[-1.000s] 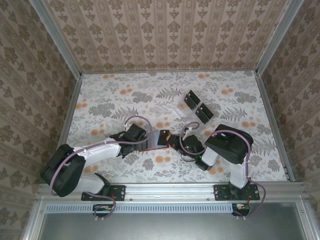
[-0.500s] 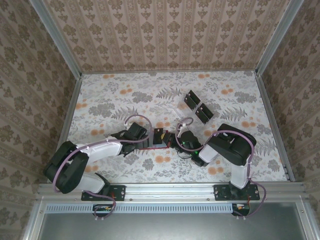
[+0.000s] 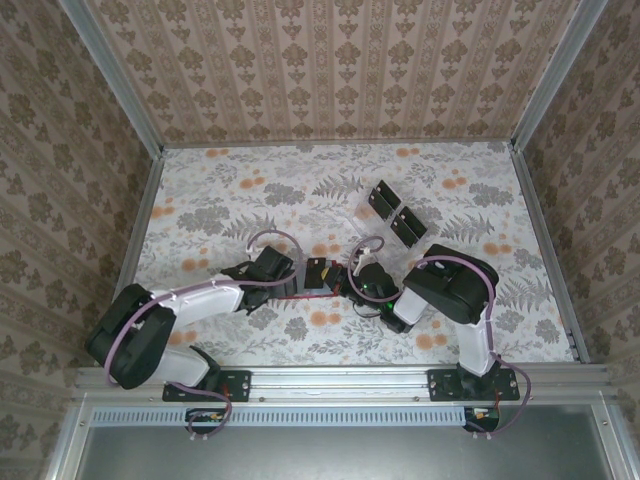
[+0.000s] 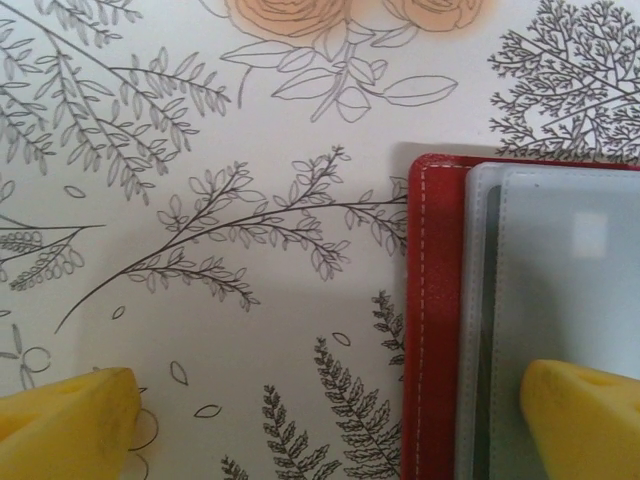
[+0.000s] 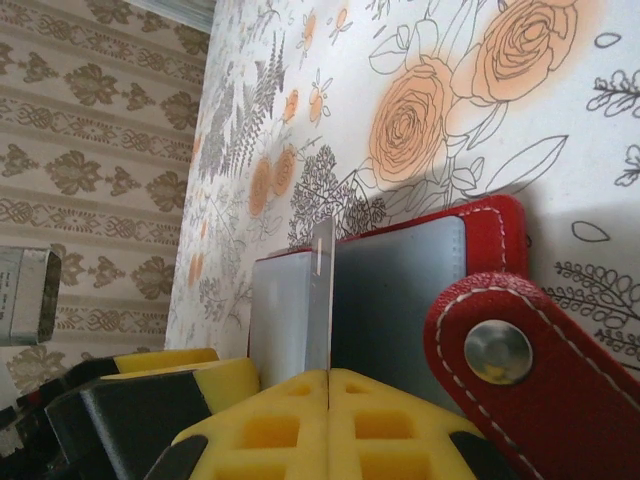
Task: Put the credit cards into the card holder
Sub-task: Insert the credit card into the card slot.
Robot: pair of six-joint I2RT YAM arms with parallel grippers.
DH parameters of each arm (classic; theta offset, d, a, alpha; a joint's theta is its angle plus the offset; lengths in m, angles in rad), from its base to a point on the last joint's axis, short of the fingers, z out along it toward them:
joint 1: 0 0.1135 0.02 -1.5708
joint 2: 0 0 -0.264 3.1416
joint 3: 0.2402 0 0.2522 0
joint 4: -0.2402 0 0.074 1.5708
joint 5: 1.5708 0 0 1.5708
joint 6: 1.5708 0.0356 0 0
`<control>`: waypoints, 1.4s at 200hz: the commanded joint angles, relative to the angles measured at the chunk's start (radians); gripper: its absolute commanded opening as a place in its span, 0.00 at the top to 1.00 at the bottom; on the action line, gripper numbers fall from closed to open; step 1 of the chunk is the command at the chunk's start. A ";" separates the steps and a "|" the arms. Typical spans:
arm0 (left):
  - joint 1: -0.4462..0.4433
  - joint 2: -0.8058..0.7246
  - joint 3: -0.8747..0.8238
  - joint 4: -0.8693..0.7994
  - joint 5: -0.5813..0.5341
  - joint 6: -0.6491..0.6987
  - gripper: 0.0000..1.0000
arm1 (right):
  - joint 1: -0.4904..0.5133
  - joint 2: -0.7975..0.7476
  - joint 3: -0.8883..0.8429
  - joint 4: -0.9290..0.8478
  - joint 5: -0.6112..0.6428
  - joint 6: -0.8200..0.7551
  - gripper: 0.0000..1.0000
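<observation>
Up close, the right hand pinches a card edge-on over the card holder; the left hand gapes apart.

A lab test booth: aluminium framing around wallpaper-lined walls and a floral tabletop.

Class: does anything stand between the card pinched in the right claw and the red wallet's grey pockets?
Nothing visible does. The right claw pinches the card edge-on, right at the open grey pockets of the card holder; its snap tab lies off to one side.
</observation>
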 commanded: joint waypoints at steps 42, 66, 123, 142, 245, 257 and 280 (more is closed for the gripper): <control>0.005 0.009 -0.046 -0.120 -0.033 -0.016 0.00 | -0.026 0.022 -0.034 0.021 0.024 0.006 1.00; 0.004 0.014 -0.046 -0.118 -0.031 -0.015 0.00 | -0.027 0.037 -0.023 0.026 0.001 0.009 1.00; 0.003 0.024 -0.047 -0.114 -0.030 -0.018 0.00 | -0.016 0.065 0.009 0.028 -0.053 0.017 1.00; 0.004 0.025 -0.048 -0.112 -0.030 -0.018 0.00 | -0.015 0.077 0.021 0.031 -0.065 0.025 1.00; 0.003 0.028 -0.040 -0.116 -0.032 -0.012 0.00 | -0.012 0.111 0.042 0.047 -0.107 0.086 1.00; 0.003 0.027 -0.040 -0.117 -0.033 -0.013 0.00 | -0.012 0.114 0.037 0.047 -0.110 0.089 1.00; 0.004 0.028 -0.040 -0.118 -0.033 -0.013 0.00 | -0.007 0.110 0.019 0.047 -0.109 0.089 1.00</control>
